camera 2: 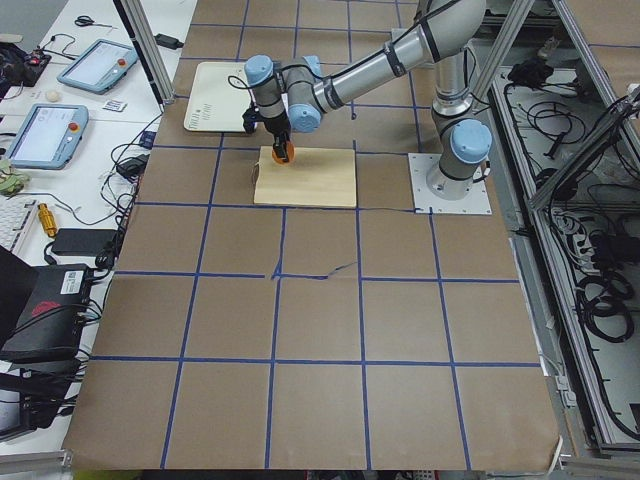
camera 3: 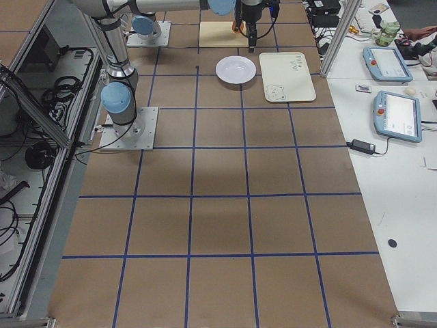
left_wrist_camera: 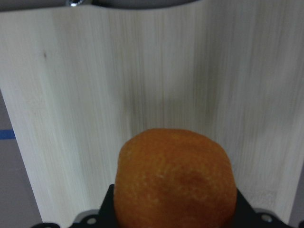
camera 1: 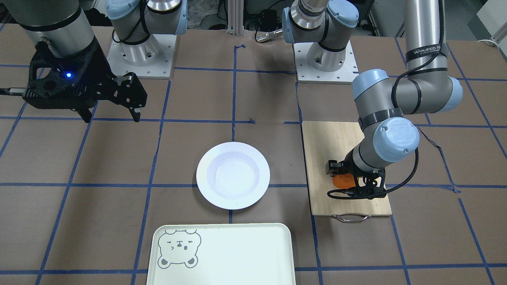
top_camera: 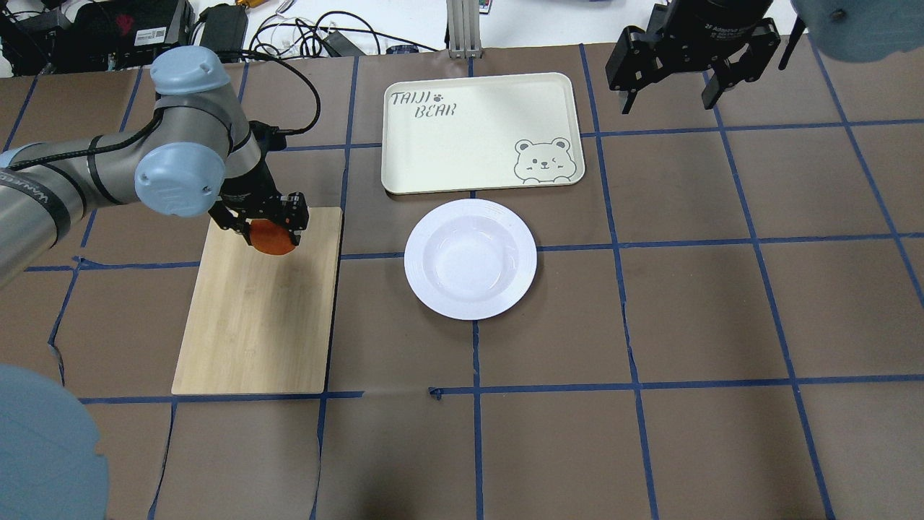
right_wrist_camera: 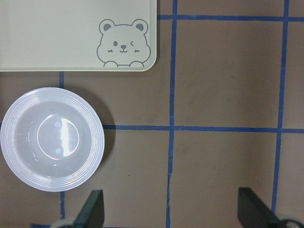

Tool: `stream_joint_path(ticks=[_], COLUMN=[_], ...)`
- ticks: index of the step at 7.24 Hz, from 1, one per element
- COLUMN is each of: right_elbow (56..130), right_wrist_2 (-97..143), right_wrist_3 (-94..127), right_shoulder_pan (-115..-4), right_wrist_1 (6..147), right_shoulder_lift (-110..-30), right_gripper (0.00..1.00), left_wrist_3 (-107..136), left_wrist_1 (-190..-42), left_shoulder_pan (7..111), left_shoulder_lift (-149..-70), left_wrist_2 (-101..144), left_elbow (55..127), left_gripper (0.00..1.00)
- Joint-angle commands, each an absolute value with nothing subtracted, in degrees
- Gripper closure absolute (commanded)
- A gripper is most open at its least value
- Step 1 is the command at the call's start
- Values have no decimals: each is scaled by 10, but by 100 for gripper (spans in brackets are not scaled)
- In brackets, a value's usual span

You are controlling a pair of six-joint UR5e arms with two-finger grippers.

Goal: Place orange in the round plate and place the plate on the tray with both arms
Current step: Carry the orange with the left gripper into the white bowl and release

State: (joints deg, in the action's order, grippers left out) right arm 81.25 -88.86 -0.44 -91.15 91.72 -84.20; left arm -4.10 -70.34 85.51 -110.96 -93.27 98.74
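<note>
The orange point(top_camera: 273, 240) is between the fingers of my left gripper point(top_camera: 268, 232), which is shut on it over the far end of the wooden cutting board point(top_camera: 260, 318). Whether the fruit still touches the board I cannot tell. In the left wrist view the orange point(left_wrist_camera: 175, 180) fills the lower middle. The round plate point(top_camera: 416, 256), white and empty, lies on the table right of the board. Just beyond it lies the cream tray point(top_camera: 469, 137) with a bear face. My right gripper point(top_camera: 668, 94) hangs open and empty, high above the table to the right of the tray.
The cutting board's metal handle point(camera 1: 351, 217) points away from the robot. Both arm bases point(camera 1: 139, 51) stand on plates at the robot side. Blue tape lines cross the brown table. The left arm's cable point(camera 1: 412, 174) trails over the board's edge.
</note>
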Motion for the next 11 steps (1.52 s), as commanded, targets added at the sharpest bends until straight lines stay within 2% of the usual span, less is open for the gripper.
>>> stream_joint_path(ticks=[1, 4, 8, 9, 10, 11], right_elbow=[813, 814, 816, 816, 816, 816], right_wrist_2=[-889, -889, -889, -889, -889, -882], right_wrist_3=[-4, -4, -4, -4, -5, -5], right_shoulder_pan=[-911, -911, -912, -911, -910, -910], right_wrist_1=[918, 918, 918, 918, 924, 925], right_shoulder_lift=[-842, -842, -842, -842, -841, -840], right_gripper=[0, 0, 0, 0, 0, 0], left_wrist_3=[86, 301, 316, 316, 308, 307], left_wrist_1=[-729, -651, -593, -592, -591, -584], left_shoulder_pan=[945, 1067, 1113, 1113, 1114, 1114], left_shoulder_lift=[-1107, -1129, -1177, -1183, -1188, -1188], left_wrist_2=[-918, -881, -831, -831, -832, -832], left_elbow=[962, 964, 978, 979, 978, 978], left_gripper=[100, 100, 100, 95, 34, 0])
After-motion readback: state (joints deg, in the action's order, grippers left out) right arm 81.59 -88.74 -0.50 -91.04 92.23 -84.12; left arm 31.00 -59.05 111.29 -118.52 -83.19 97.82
